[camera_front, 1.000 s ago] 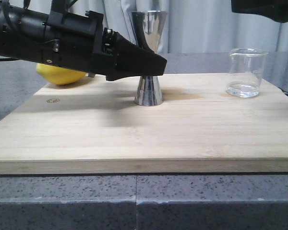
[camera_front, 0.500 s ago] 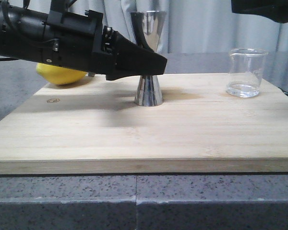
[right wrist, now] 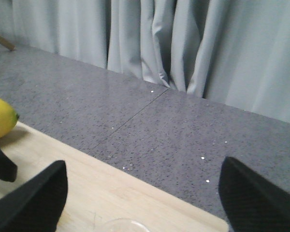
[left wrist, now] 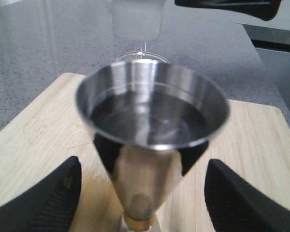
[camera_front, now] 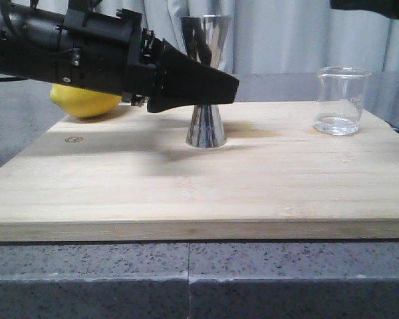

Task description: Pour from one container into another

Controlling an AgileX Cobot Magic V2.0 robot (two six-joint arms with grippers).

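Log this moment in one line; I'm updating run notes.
left gripper: open, straddling jigger | right gripper: open, above beaker | beaker: on board, untouched

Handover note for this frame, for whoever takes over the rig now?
Left end effector: open, fingers either side of the jigger, not closed on it.
Right end effector: open, raised above the beaker, holding nothing.
Jigger upright mid-board, liquid in its top cup. Beaker upright at the board's right, nearly empty.
Pour looks done. Left: back both arms away.
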